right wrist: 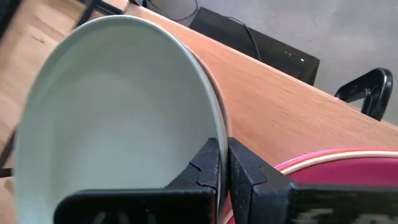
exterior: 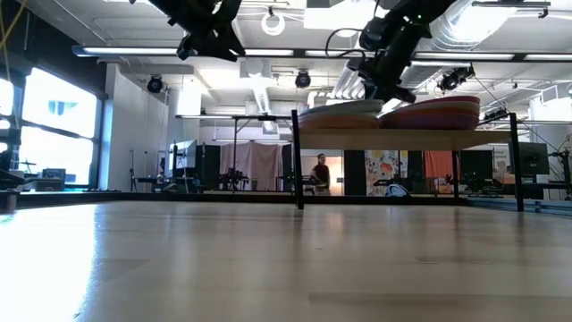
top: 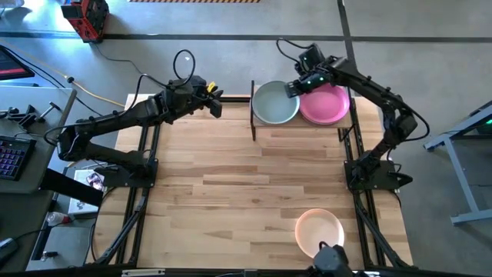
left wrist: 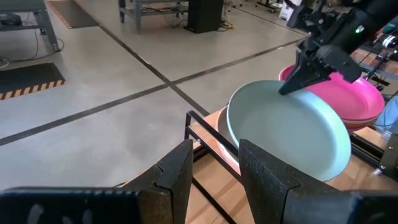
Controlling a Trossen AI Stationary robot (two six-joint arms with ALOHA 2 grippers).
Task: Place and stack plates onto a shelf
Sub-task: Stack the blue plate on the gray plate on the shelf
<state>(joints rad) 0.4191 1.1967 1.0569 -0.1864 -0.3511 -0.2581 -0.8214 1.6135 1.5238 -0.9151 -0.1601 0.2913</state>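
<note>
A grey-teal plate (top: 274, 105) lies over the left half of the shelf (exterior: 402, 139), on top of another plate whose pale rim (left wrist: 225, 144) shows beneath it. My right gripper (top: 293, 90) is shut on it at its far right side. A magenta plate (top: 327, 105) tops a stack on the shelf's right half. My left gripper (top: 217, 100) hangs open, holding nothing, just left of the shelf's left upright (top: 253, 115) and above board height. A peach plate (top: 319, 231) rests flat on the table near the front edge. My right gripper pinches the grey-teal plate's rim (right wrist: 219, 134) between its two fingers, one on the plate's inner face and one on the outer side. The fingers slant down from the far right, across the rim. The plate tilts, with its held side raised over the shelf.
The magenta stack (left wrist: 357, 99) sits right beside the held plate. Black uprights (exterior: 296, 161) frame the shelf. A person (exterior: 320, 172) stands in the room far behind. The wood tabletop (top: 246, 185) stretches between the shelf and the peach plate.
</note>
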